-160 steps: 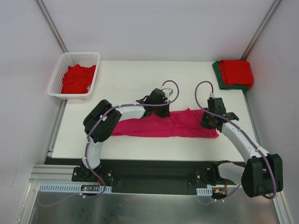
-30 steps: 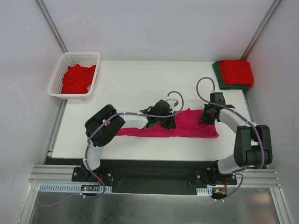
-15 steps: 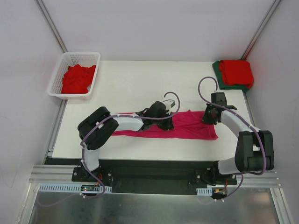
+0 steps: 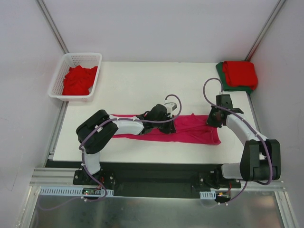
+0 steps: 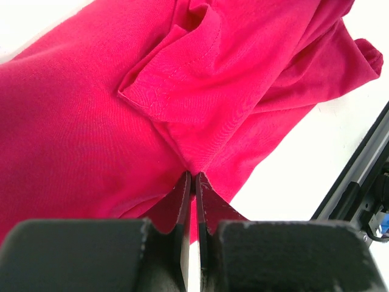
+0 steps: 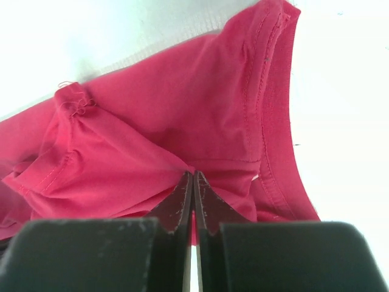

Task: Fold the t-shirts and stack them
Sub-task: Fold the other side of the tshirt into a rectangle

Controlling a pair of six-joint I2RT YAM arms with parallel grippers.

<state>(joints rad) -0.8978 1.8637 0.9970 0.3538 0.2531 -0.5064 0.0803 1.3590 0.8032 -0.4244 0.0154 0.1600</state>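
Observation:
The magenta-pink t-shirt (image 4: 192,131) lies as a long, narrow folded strip across the middle of the table. My left gripper (image 4: 165,124) is low over the middle of the strip. In the left wrist view it (image 5: 194,176) is shut on a pinch of the pink cloth (image 5: 91,121). My right gripper (image 4: 212,121) is at the strip's right end. In the right wrist view it (image 6: 193,175) is shut on a fold beside the stitched hem (image 6: 267,103). A folded red t-shirt (image 4: 240,73) rests on a folded dark green one (image 4: 221,76) at the back right corner.
A white lattice basket (image 4: 98,59) at the back left holds crumpled red t-shirts (image 4: 76,80). The table's front edge (image 4: 152,161) runs just below the pink strip. Angled frame posts (image 4: 52,26) stand at both back corners.
Both grippers have stayed shut on the pink shirt. The left gripper has drawn a little toward the front of the table. The right arm's elbow has swung inward.

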